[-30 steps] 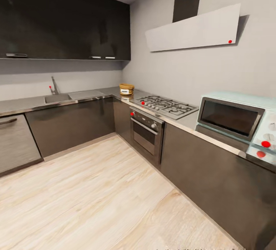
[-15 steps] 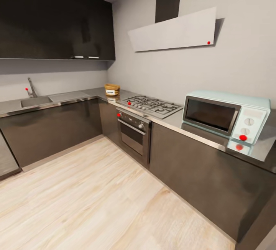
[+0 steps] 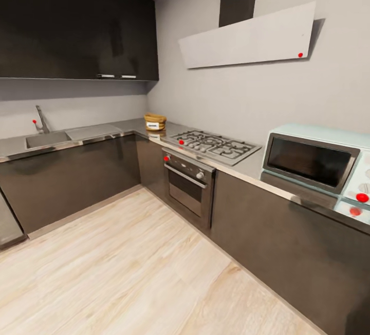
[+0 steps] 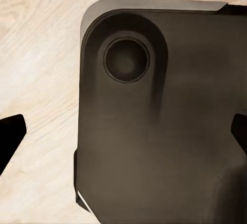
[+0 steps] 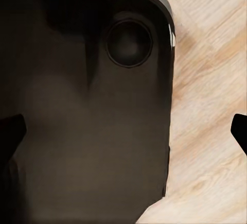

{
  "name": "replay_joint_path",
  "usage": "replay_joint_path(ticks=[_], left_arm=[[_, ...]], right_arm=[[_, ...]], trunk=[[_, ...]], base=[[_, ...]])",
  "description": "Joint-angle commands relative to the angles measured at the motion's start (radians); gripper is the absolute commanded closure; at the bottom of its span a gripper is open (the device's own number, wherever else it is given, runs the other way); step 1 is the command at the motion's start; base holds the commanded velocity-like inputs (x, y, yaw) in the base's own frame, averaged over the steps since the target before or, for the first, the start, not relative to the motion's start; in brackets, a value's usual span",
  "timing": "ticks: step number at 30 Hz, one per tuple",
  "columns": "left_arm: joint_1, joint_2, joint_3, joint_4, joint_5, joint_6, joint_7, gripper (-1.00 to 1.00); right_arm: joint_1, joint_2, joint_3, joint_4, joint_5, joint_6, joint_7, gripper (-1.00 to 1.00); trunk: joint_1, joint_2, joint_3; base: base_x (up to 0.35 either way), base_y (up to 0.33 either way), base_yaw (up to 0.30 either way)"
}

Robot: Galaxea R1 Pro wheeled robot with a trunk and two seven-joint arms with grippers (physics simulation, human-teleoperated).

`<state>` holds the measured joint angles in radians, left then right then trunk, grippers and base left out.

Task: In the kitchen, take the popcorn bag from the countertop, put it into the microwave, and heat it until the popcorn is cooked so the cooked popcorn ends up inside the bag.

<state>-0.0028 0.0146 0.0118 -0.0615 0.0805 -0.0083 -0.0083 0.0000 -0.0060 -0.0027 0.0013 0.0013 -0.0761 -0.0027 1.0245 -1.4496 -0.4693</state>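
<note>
The popcorn bag (image 3: 155,121), a small squat tan sack with a white label, stands upright at the far corner of the grey glossy desk (image 3: 246,166). The mint-blue microwave (image 3: 319,159) sits on the same desk at the near right, well apart from the bag, its dark glass door shut.

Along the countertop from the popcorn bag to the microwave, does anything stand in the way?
Yes: the gas hob lies between the popcorn bag in the corner and the microwave. The microwave door looks shut.

Bare countertop (image 3: 241,169) between gas hob (image 3: 211,146) and microwave (image 3: 314,161)
</note>
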Motion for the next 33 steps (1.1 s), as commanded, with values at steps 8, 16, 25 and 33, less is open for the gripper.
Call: replay_joint_path(ticks=[8, 16, 25, 33], left_arm=[[0.000, -0.001, 0.000, 0.000, 0.007, 0.002, -0.001, -1.00], [0.000, -0.001, 0.000, 0.000, 0.006, 0.003, -0.002, -1.00], [0.000, -0.001, -0.001, 0.001, 0.007, -0.001, -0.001, -1.00], [0.000, -0.001, -0.001, 0.002, 0.007, -0.004, -0.001, -1.00]], right_arm=[[0.000, -0.001, 0.000, 0.000, -0.001, -0.004, 0.000, -1.00], [0.000, 0.000, 0.000, 0.000, -0.003, -0.004, 0.000, -1.00], [0.000, 0.001, 0.000, 0.000, -0.007, -0.004, 0.000, -1.00], [0.000, 0.000, -0.001, 0.000, -0.009, -0.004, 0.000, -1.00]], trunk=[[0.001, 0.000, -0.001], [0.001, 0.000, -0.001], [0.001, 0.000, -0.001], [0.001, 0.000, -0.001]], base=[[0.282, 0.226, 0.000], [0.282, 0.226, -0.024], [0.282, 0.229, -0.238], [0.282, 0.233, -0.267]])
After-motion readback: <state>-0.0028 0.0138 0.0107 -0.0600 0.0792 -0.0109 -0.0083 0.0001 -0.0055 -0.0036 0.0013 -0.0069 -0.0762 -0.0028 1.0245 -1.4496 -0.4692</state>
